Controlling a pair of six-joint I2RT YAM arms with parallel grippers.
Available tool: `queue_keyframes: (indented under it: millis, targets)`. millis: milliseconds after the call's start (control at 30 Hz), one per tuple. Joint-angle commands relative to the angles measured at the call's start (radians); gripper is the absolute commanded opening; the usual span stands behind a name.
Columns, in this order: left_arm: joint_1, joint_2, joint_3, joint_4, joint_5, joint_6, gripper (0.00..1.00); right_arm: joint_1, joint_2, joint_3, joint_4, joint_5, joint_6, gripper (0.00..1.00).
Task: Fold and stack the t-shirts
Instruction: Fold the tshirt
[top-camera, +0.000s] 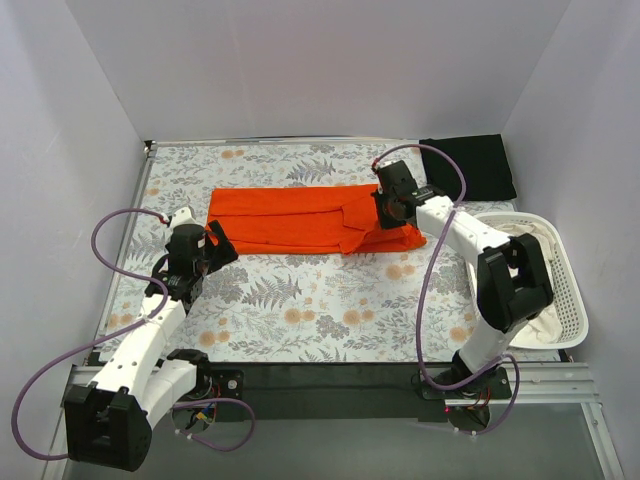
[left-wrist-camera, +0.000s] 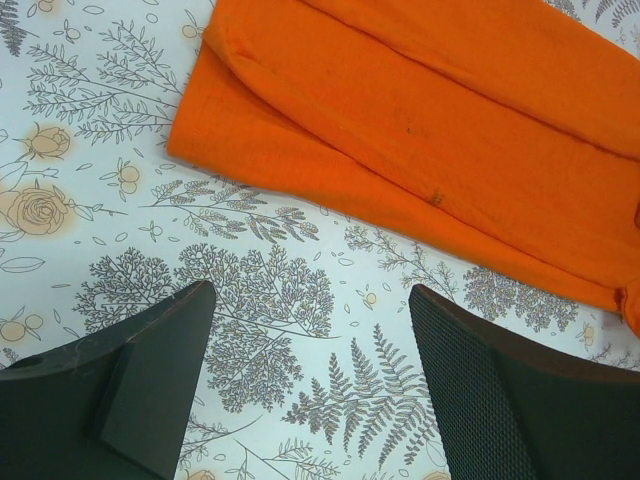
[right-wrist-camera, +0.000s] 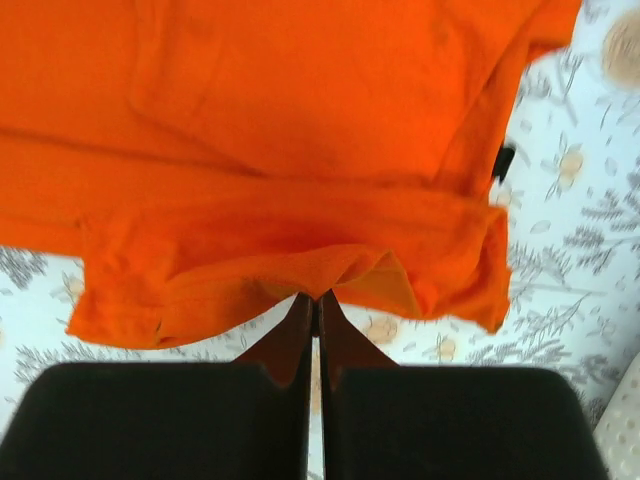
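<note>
- The orange t-shirt (top-camera: 300, 218) is laid out as a long folded strip across the far half of the flowery surface (top-camera: 300, 310), running left to right.
- The right pincer (right-wrist-camera: 315, 300) is down at the shirt's right end. Its fingers are pressed together and clamped on the edge of the fabric, and you can see the cloth bunched up right at the tips in the wrist view.
- The left pincer (left-wrist-camera: 310, 295) is near the shirt's left end with its fingers wide apart and nothing between them. It's over bare floral print, with the orange edge just beyond the tips.
- The black t-shirt (top-camera: 478, 165) sits in the far right corner of the surface, close to the orange one and lying flat.
- A white slatted basket (top-camera: 568, 300) is on the right side beside the right arm, with some pale cloth inside.
</note>
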Motion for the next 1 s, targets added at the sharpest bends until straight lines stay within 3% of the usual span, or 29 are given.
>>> queue_keyframes:
  millis: [0,367,967]
  targets:
    - [-0.005,-0.006,0.008,0.006,0.007,0.013,0.73,-0.009,0.085,0.113,0.012,0.029,-0.017,0.01]
    - [-0.005,0.003,0.006,0.007,0.015,0.01,0.72,-0.033,0.325,0.476,0.029,0.019,-0.043,0.01]
    - [-0.011,0.011,0.004,0.007,0.021,0.009,0.72,-0.118,0.443,0.492,0.112,-0.022,0.012,0.04]
